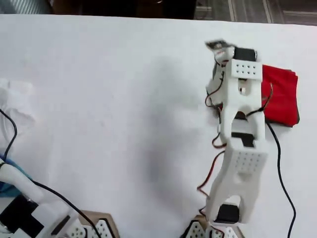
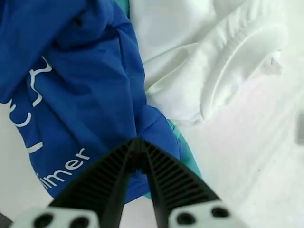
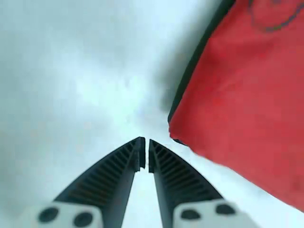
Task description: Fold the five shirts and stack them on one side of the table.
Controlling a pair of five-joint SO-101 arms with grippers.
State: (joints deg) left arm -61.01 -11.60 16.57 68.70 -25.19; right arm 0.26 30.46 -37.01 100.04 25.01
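White table (image 1: 124,99) across the high view, with a strip of dark floor (image 1: 237,10) beyond the far edge. On the right side, a red shirt (image 1: 282,96) folded to a neat rectangle, lying on a dark shirt (image 3: 198,59) seen as a thin edge beneath. Right arm (image 1: 240,148) stretched from the near edge toward the far side, just left of that stack. Right gripper (image 3: 145,154) over the table beside the red corner, jaws drawn together to a hairline slit, nothing between. At the left near edge, crumpled: blue shirt (image 2: 85,85) with white print, white shirt (image 2: 199,57) beside it, teal shirt (image 2: 189,154) peeking from under the blue. Left gripper (image 2: 137,145) closed, tips together over the blue cloth; pinching it or not, cannot tell. From the left wrist, teal and folds plain; from high up, merely a blue sliver and a pale heap at the left edge.
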